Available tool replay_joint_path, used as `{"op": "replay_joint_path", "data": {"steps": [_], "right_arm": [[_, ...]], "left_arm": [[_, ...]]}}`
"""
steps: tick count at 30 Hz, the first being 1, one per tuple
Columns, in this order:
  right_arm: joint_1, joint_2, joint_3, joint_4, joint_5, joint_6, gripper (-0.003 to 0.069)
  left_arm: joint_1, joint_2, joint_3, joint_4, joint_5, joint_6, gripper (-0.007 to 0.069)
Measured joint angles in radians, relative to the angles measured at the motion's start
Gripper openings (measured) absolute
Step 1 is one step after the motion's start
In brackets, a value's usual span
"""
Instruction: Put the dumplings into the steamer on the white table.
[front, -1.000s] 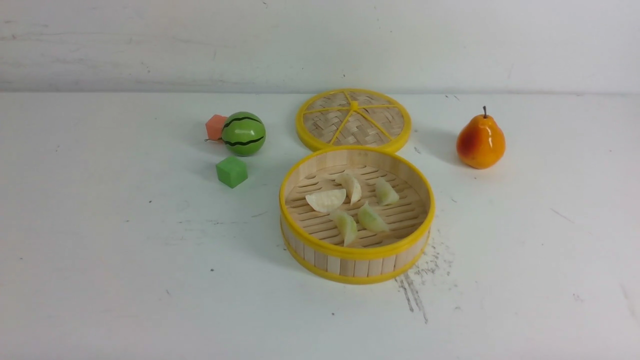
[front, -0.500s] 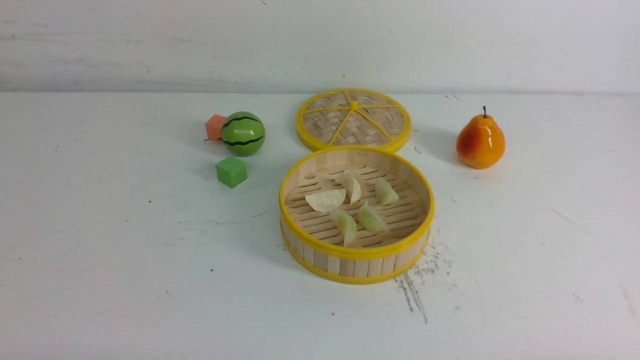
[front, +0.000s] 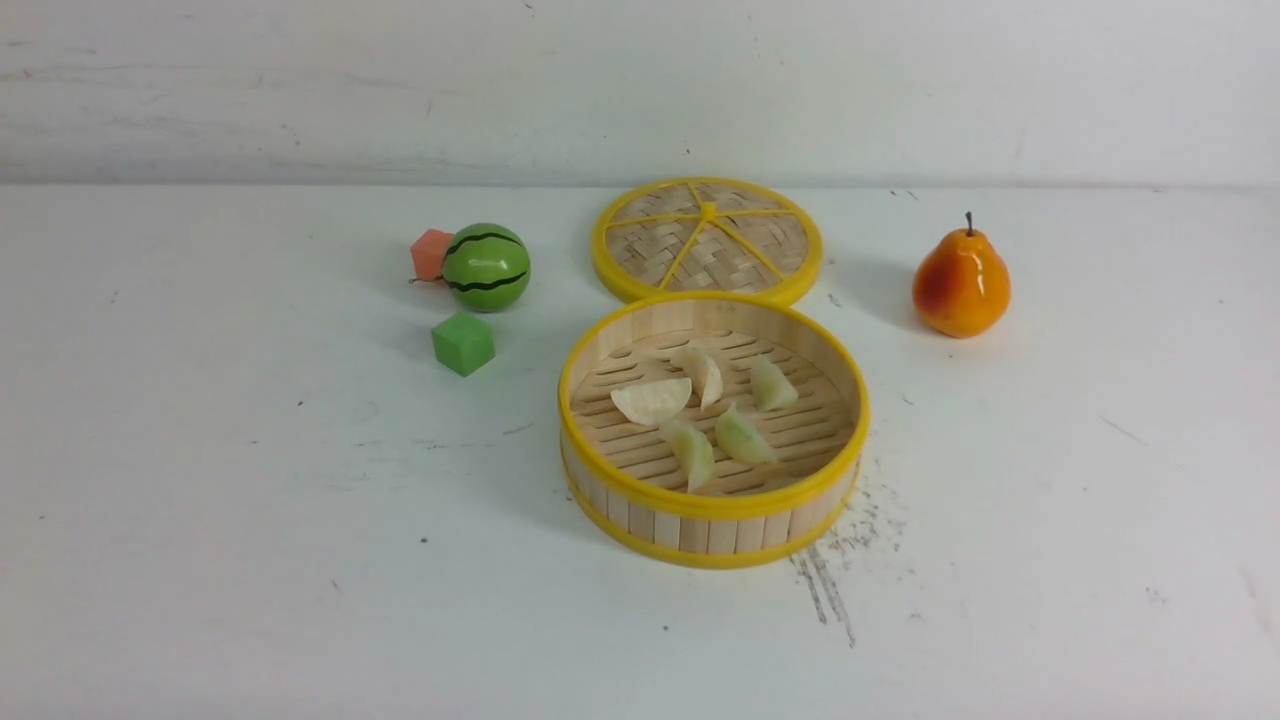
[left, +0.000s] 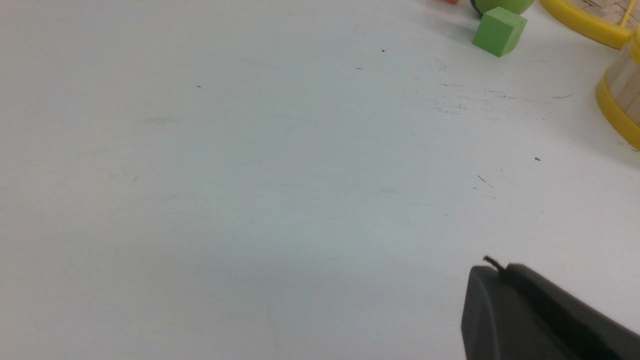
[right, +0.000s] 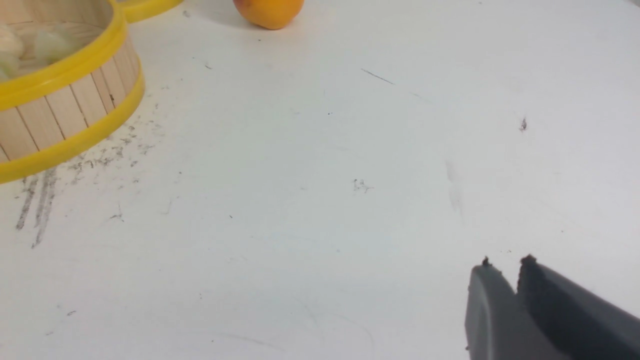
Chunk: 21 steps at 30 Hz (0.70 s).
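The dumplings (front: 700, 410) show fully only from the front; wrist views show left gripper (left: 492, 267) closed, right gripper (right: 505, 265) slightly parted.

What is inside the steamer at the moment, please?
Five dumplings lie on the slatted floor of the steamer, clustered near its middle, nothing else with them. The near wall hides the closest strip of floor, so that part cannot be checked.

Neither arm shows in the front view. The small salmon-pink block (front: 431, 254) sits half hidden behind the striped green melon ball (front: 487, 267). In the right wrist view the round bamboo steamer with yellow rim bands (right: 75, 107) is cut by the frame edge, its pale crescent dumplings (right: 50, 44) blurred, and the orange pear (right: 269, 12) is cropped.
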Motion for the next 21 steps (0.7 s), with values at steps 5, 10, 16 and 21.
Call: {"op": "replay_joint_path", "data": {"steps": [5, 10, 16, 21], "right_arm": [[0.0, 0.0, 0.0, 0.0, 0.0, 0.0, 0.0096], [0.0, 0.0, 0.0, 0.0, 0.0, 0.0, 0.0102], [0.0, 0.0, 0.0, 0.0, 0.0, 0.0, 0.0109], [0.0, 0.0, 0.0, 0.0, 0.0, 0.0, 0.0115]], "left_arm": [[0.0, 0.0, 0.0, 0.0, 0.0, 0.0, -0.0009], [0.0, 0.0, 0.0, 0.0, 0.0, 0.0, -0.0007], [0.0, 0.0, 0.0, 0.001, 0.0, 0.0, -0.0003], [0.0, 0.0, 0.0, 0.001, 0.0, 0.0, 0.0003]]}}
